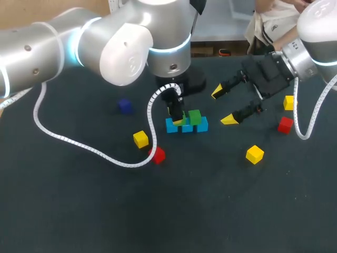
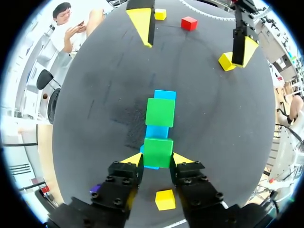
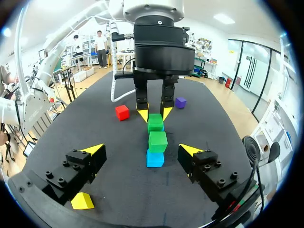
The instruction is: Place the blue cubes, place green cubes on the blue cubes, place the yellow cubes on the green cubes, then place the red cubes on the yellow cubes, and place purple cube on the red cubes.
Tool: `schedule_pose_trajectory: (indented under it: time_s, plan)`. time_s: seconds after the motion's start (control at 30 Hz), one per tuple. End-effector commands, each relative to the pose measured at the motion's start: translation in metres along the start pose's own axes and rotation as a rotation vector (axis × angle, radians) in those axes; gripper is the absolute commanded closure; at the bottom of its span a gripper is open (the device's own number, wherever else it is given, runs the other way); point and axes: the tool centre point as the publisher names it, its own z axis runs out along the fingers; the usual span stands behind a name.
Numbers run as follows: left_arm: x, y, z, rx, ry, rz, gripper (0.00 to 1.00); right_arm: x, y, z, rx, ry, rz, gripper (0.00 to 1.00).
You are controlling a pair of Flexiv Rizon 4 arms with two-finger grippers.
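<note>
Bright overhead light, soft shadows

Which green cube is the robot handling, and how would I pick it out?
Near the middle of the dark table lies a short row of blue cubes carrying two green ones. The handled green cube is at the row's end on the head view's left, pinched between the yellow tips of the left gripper. The other green cube stands free, with nothing gripping it.

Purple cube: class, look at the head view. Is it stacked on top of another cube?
No, the purple cube sits alone on the dark table, well apart from the blue and green stack.
</note>
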Motion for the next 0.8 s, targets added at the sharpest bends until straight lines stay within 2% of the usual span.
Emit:
schedule_pose_trajectory:
  time_s: [0.03, 0.8]
  plan:
    - [0.0003, 0.0021, -0.0001, 0.001, 0.002, -0.001, 1.00, 0.0002, 0.0001, 0.0001, 0.001, -0.001, -0.001, 0.00]
    - [-0.0022, 0.0045, 0.0027, -0.009, 0.003, -0.001, 1.00, 0.0002, 0.0001, 0.0001, 0.001, -0.001, -0.001, 0.00]
